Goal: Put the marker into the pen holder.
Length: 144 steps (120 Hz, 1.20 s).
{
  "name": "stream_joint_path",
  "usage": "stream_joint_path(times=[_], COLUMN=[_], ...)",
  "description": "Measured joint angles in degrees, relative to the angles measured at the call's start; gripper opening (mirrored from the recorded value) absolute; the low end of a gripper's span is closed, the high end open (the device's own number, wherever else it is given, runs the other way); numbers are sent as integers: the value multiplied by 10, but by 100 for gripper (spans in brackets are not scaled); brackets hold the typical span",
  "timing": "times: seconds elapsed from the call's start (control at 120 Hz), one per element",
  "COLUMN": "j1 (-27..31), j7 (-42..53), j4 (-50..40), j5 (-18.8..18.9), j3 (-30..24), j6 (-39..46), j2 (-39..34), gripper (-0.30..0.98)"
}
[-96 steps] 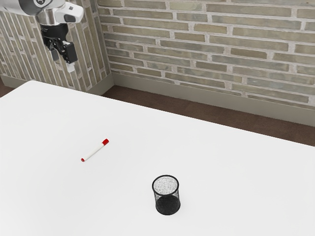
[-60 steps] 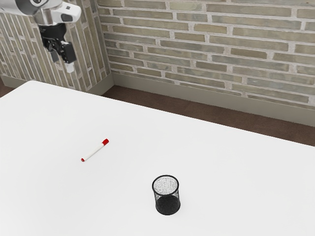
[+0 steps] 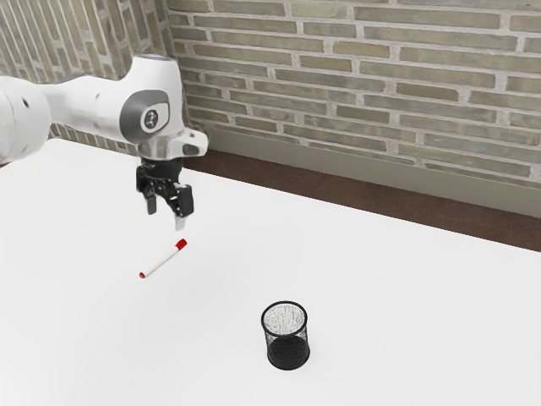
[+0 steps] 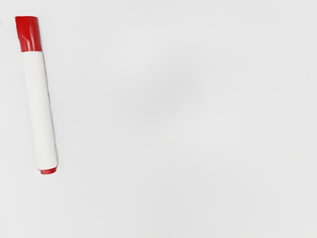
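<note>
– In what condition is the gripper found?
– Its two black fingers are seen apart, with a gap between them. The gripper is held above the table, fingertips downward, and is carried by the white arm, which is extended from the exterior view's left.
– Where is the marker located?
– It is recorded lying flat on the white table top, outside the pen holder and well apart from it. In the exterior view, the fingertips are seen just above its red cap; the exact height of the gripper cannot be judged.
– How is the marker oriented?
– In the exterior view it is laid aslant, the cap being directed toward the brick wall and the small red tip toward the exterior view's lower left. In the wrist view the full length is presented: cap, white barrel and red tip.
– And the pen holder?
– It is noted as black mesh, round, with a dark base, and is stood upright on the table, to the exterior view's right of the marker and nearer the camera.
– Are the surroundings to be entered?
– A pale baseboard and a brown floor are observed beyond the table, below the brick wall
</note>
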<state>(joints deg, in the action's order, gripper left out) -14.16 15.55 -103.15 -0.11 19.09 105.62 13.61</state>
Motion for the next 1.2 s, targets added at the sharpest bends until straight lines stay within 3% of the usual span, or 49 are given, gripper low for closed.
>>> stream_joint_path(times=[0.217, 0.567, 0.867, 1.2], j1=[53, 97, 107, 125], j7=[-4, 19, 52, 83], j4=[21, 30, 86, 84], j5=[-56, -108, -116, -113], j3=[-5, -12, -29, -28], j6=[90, 160, 180, 184], j2=[114, 190, 227, 230], gripper=[69, 68, 67, 59])
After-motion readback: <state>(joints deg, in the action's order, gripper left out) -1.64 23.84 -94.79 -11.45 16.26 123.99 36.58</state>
